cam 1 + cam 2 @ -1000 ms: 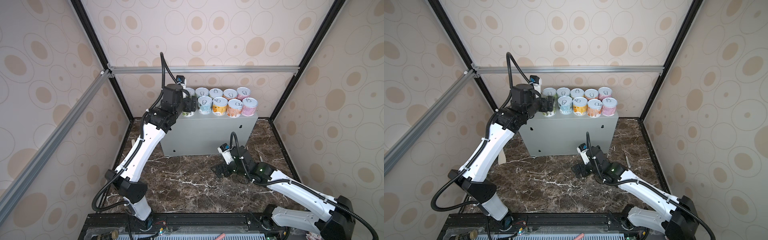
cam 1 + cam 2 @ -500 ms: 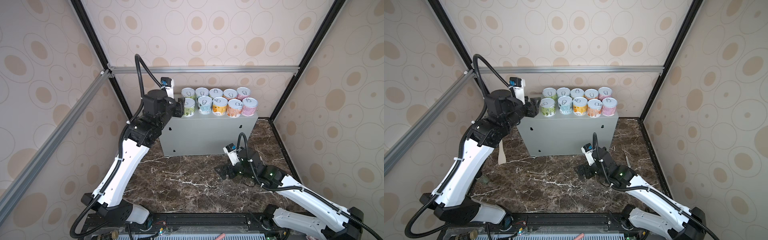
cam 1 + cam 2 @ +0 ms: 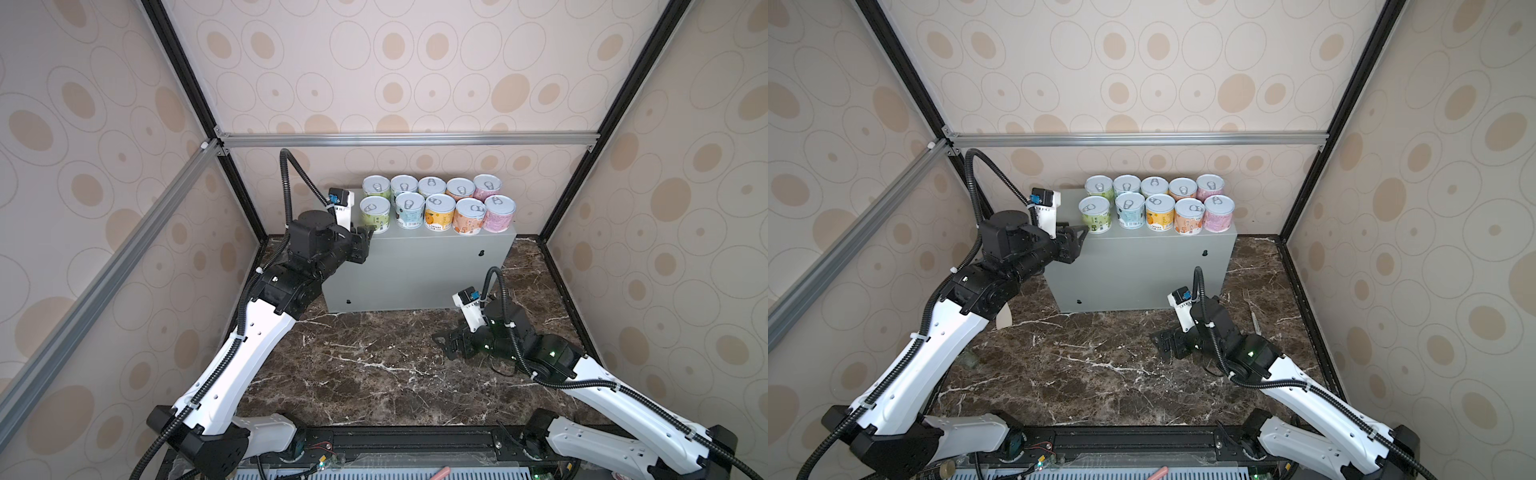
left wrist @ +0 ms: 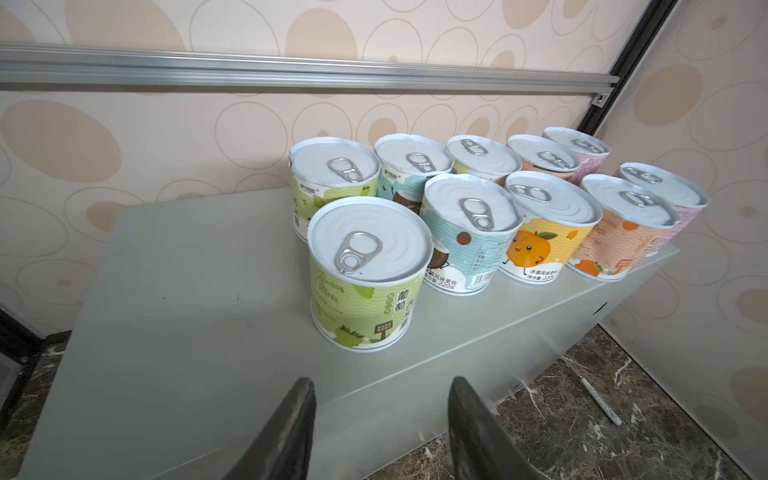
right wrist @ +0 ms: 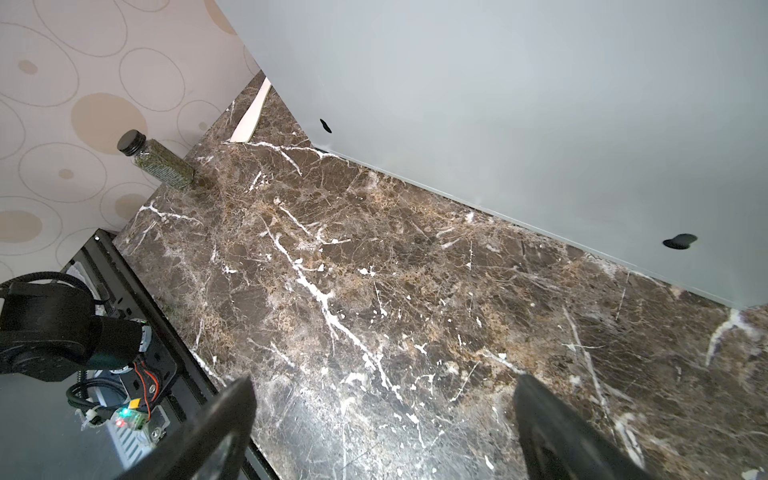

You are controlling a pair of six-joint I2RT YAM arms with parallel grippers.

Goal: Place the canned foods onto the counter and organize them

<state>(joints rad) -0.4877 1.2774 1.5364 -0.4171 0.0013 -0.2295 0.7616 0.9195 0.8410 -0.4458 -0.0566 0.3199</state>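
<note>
On top of the large light-grey rectangular metal box (image 3: 415,270) that serves as the worktop, at twelve o'clock from where I stand behind the arms, all ten short cylindrical cans with silver pull-tab lids and pastel labels (image 3: 439,210) stand upright in two rows of five. Each row runs green, blue, yellow, orange, pink from nine o'clock to three o'clock. The left arm's fingers (image 4: 295,419) hover at about seven o'clock of the front green-labelled can (image 4: 370,270), clear of it, part-way apart with nothing between them. The right arm's fingers (image 5: 226,415) hang low over the dark brown white-veined marble surface (image 3: 374,365) at four o'clock, spread wide and empty, well apart from the cans. By my reckoning the placing is done and the step in hand is closing the left fingers to nudge the front green can into line. To do that well I would bring the closed fingers gently against the can's nine o'clock side, keeping them above the worktop. I would avoid any hard sweep toward three o'clock, since the green can ends its row and a hard nudge could skew the line. Whether it touches its blue neighbour I cannot tell. If a gap shows, a gentle push on its nine o'clock side would close it.
</note>
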